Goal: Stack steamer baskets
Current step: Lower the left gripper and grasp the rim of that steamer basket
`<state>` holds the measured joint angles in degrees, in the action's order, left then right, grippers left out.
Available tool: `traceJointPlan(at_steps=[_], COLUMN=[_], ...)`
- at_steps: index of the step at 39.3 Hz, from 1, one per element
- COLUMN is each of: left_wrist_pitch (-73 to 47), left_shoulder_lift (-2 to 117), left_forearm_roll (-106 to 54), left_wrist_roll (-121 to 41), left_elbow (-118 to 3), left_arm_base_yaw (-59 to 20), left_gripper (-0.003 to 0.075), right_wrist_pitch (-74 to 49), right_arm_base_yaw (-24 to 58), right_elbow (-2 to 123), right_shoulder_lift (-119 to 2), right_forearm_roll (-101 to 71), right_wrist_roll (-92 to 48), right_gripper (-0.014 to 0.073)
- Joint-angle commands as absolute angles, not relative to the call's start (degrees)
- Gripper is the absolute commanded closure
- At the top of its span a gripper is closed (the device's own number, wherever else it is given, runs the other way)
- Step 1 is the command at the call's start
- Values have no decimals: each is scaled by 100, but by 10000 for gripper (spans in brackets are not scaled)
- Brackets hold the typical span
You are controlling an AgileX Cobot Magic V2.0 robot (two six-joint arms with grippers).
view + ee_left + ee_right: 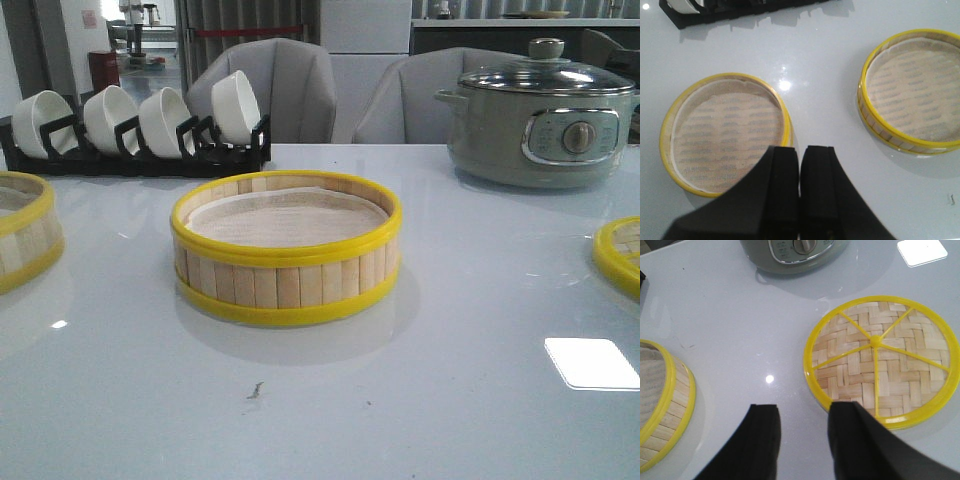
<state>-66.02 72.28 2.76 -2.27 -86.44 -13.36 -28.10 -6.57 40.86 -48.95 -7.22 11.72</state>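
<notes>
Steamer baskets sit unstacked across a glossy white table (400,400), the job apparently not yet begun. At far left, one lined basket (22,235) lies partly out of the front view; the left wrist camera shows the left gripper (800,165) hovering over its near rim, jaws pressed together and holding nothing. Behind it, a black rack (135,150) carries four white bowls (235,105). In the centre stands a second basket (286,248), its white paper liner (285,215) in place, well apart from the first. To the right, a grey-green electric pot (540,125) with a glass lid waits at the back. At far right, the woven lid (882,360) lies flat on the table; the right gripper (804,432) hangs at its edge, jaws spread and empty. Judging by this layout, every lift remains: basket onto basket, then the lid on top.
</notes>
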Motion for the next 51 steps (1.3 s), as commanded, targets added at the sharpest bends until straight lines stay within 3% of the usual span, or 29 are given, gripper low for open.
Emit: traceJointPlan(at_steps=[1, 22, 39, 51], left_wrist_pitch=[-6436, -6022, -4496, -4420], left_shoulder_lift=[7254, 7492, 5809, 5463], left_forearm_roll=[206, -44, -517, -570], left_wrist_roll=[-206, -216, -216, -216], left_elbow=[-8843, -8471, -6012, -5645], left_arm_base_yaw=[-1367, -1367, -1367, -1367], left_gripper=[632, 632, 632, 632], right_wrist_pitch=[-2353, -2002, -2016, -2016], right_arm_base_yaw=[-665, -643, -275, -181], right_elbow=[4309, 4309, 4309, 4309], right_shoulder_lift=[-4876, -4876, -4876, -4878], right_forearm_roll=[-636, -636, -636, -636], right_wrist_roll=[1133, 1133, 1133, 1133], right_gripper=[161, 161, 161, 161])
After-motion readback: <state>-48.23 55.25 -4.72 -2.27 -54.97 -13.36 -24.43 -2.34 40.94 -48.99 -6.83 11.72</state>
